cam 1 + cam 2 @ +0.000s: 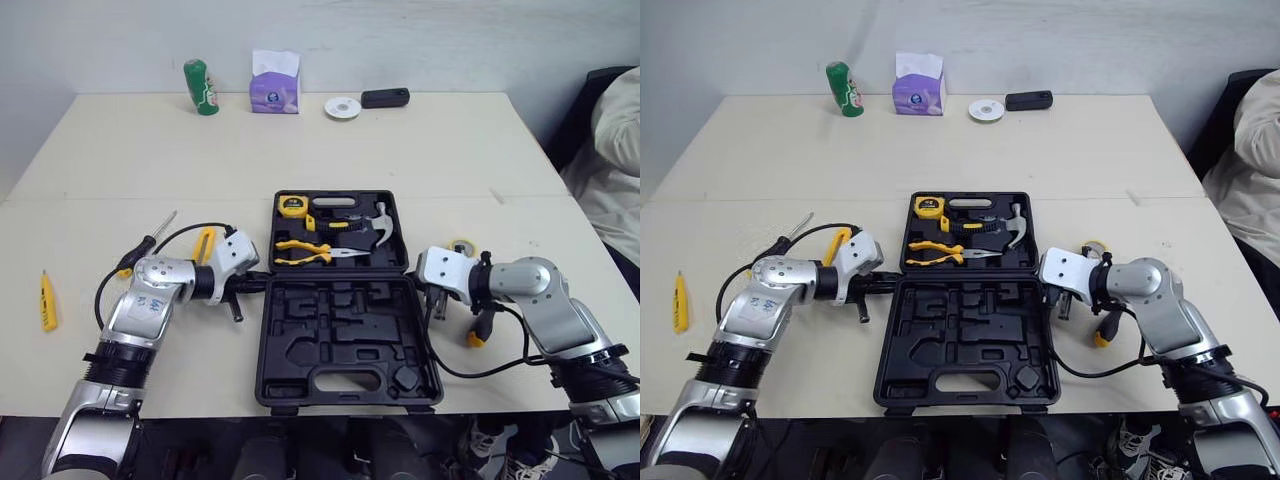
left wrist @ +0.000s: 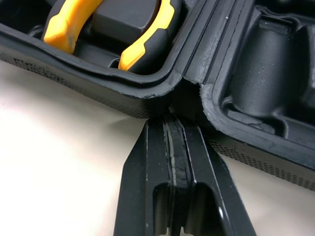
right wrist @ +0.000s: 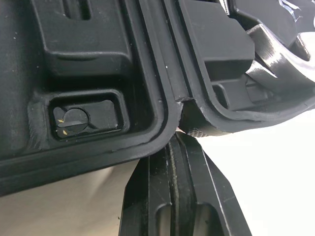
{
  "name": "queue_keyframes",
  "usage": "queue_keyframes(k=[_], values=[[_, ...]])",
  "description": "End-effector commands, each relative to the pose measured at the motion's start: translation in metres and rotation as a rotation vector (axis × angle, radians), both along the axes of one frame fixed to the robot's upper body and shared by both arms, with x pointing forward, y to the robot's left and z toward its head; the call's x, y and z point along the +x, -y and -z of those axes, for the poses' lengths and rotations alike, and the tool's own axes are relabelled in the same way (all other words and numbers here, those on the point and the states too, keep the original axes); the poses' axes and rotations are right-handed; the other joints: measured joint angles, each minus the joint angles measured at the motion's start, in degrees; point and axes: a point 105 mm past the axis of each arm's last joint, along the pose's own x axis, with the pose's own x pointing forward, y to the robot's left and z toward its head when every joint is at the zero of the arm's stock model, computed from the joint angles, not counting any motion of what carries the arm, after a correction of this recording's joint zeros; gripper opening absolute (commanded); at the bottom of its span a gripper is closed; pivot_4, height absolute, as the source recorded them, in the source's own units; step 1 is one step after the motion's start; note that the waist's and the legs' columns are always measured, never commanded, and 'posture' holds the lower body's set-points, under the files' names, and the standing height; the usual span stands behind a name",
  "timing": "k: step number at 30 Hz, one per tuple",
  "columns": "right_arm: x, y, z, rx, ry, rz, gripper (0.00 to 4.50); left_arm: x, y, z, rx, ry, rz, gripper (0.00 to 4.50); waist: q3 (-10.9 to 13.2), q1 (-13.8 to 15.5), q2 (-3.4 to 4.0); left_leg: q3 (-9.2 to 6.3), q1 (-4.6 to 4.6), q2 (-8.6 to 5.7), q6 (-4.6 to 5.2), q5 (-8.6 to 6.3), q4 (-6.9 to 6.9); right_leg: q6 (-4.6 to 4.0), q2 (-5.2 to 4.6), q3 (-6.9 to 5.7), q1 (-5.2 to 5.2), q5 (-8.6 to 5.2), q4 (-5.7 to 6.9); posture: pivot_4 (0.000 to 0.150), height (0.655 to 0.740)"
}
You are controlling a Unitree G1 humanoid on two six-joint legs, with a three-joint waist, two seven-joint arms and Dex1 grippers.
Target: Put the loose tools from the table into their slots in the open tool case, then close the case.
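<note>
Both arms inward — left hand [image 2: 173, 120], right hand [image 3: 176, 142] seemingly touching case [image 1: 345, 335].

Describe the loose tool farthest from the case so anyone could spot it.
From the open tool case, look along the table to its left edge. The small yellow tool lies there alone, yellow-bodied, unlike the dark-handled screwdriver nearer the case.

- Both eye views look from above the near edge of the table [image 1: 400, 150], forward and down, and take in its whole top up to the far wall. They share nearly the same scene, offset slightly sideways.
- The left wrist view sits very close. It looks along the left gripper [image 2: 172, 120], closed tight, at the left hinge end of the case [image 1: 345, 340].
- The right wrist view, equally close, looks along the right gripper [image 3: 178, 140], also closed, at the right hinge end.
- Each wrist view shares its hinge corner with the eye views.
</note>
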Motion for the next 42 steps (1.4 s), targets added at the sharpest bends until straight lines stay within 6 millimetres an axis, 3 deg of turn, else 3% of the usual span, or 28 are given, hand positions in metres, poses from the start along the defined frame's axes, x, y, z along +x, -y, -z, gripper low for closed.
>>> queue_keyframes(k=[1, 9, 16, 21, 24, 26, 28, 31, 35, 38, 42], values=[[-0.005, -0.021, -0.01, 0.05, 0.028, -0.072, 0.06, -0.014, 0.008, 0.009, -0.013, -0.038, 0.036, 0.0, 0.0, -0.1, 0.0, 0.0, 0.0, 0.01, -0.01, -0.01, 0.0, -0.02, 0.01, 0.0, -0.01, -0.01, 0.0, 0.15, 0.7278], [-0.003, -0.036, -0.014, 0.069, 0.055, -0.096, 0.06, -0.028, -0.001, 0.008, -0.007, -0.038, -0.007, 0.0, 0.01, -1.34, 0.02, -0.01, 0.02, 0.08, -0.07, -0.02, -0.04, -0.1, 0.06, -0.02, -0.02, -0.06, 0.04, 0.15, 0.7278], [0.003, 0.0, -0.015, 0.024, 0.073, 0.023, 0.06, -0.015, -0.03, 0.009, -0.019, -0.006, -0.173, 0.0, 0.01, -1.21, 0.02, -0.02, 0.03, 0.1, -0.12, -0.01, -0.05, -0.13, 0.08, -0.02, -0.03, -0.07, 0.06, 0.15, 0.7278], [-0.004, 0.045, -0.034, 0.076, 0.058, 0.164, 0.06, -0.035, -0.06, -0.017, -0.184, 0.028, -0.312, 0.0, 0.07, -1.18, 0.09, -0.04, -0.05, 0.1, -0.11, -0.03, -0.07, -0.13, 0.06, -0.02, -0.08, -0.07, 0.02, 0.15, 0.7278], [-0.02, 0.069, -0.058, 0.266, -0.02, 0.247, 0.98, -0.068, -0.081, -0.043, -0.37, 0.028, -0.386, 0.98, 0.17, -1.2, 0.1, -0.07, -0.11, 0.15, -0.12, -0.06, -0.1, -0.13, 0.06, -0.02, -0.12, -0.07, -0.05, 0.15, 0.7278], [-0.032, 0.084, -0.072, 0.389, -0.069, 0.28, 1.75, -0.088, -0.098, -0.049, -0.407, 0.032, -0.461, 1.72, 0.2, -1.04, 0.12, -0.1, -0.12, 0.17, -0.12, -0.06, -0.1, -0.13, 0.07, -0.02, -0.11, -0.07, -0.12, 0.15, 0.7278], [-0.04, 0.107, -0.085, 0.53, -0.102, 0.352, 2.97, -0.102, -0.123, -0.051, -0.405, 0.046, -0.604, 2.85, 0.2, -0.75, 0.15, -0.16, -0.03, 0.17, -0.12, -0.16, -0.1, -0.14, 0.04, -0.02, -0.03, -0.08, -0.37, 0.15, 0.7278], [-0.051, 0.151, -0.094, 0.582, -0.097, 0.489, 4.49, -0.133, -0.153, -0.049, -0.366, 0.051, -0.768, 4.27, 0.2, 0.07, 0.15, -0.19, 0.03, 0.16, -0.28, -0.37, -0.09, -0.17, 0.03, -0.02, 0.01, -0.09, -0.39, 0.15, 0.7278], [-0.064, 0.188, -0.102, 0.584, -0.113, 0.598, 4.5, -0.171, -0.19, -0.043, -0.297, 0.035, -0.936, 4.4, 0.23, 0.31, 0.2, -0.16, -0.05, 0.16, -0.29, -0.53, -0.1, -0.21, 0.03, -0.02, -0.06, -0.12, -0.51, 0.15, 0.7278], [-0.067, 0.213, -0.094, 0.516, -0.125, 0.674, 4.5, -0.186, -0.225, -0.033, -0.251, 0.04, -1.112, 4.4, 0.22, 0.41, 0.26, -0.16, -0.07, 0.17, -0.2, -0.69, -0.1, -0.24, 0.03, -0.02, -0.1, -0.13, -0.56, 0.15, 0.7278], [-0.062, 0.226, -0.083, 0.506, -0.105, 0.701, 4.5, -0.191, -0.235, -0.01, -0.136, -0.017, -1.194, 4.4, 0.22, 0.19, 0.29, -0.17, -0.08, 0.19, -0.06, -0.84, -0.11, -0.29, 0.03, -0.03, -0.13, -0.16, -0.57, 0.15, 0.7278]])
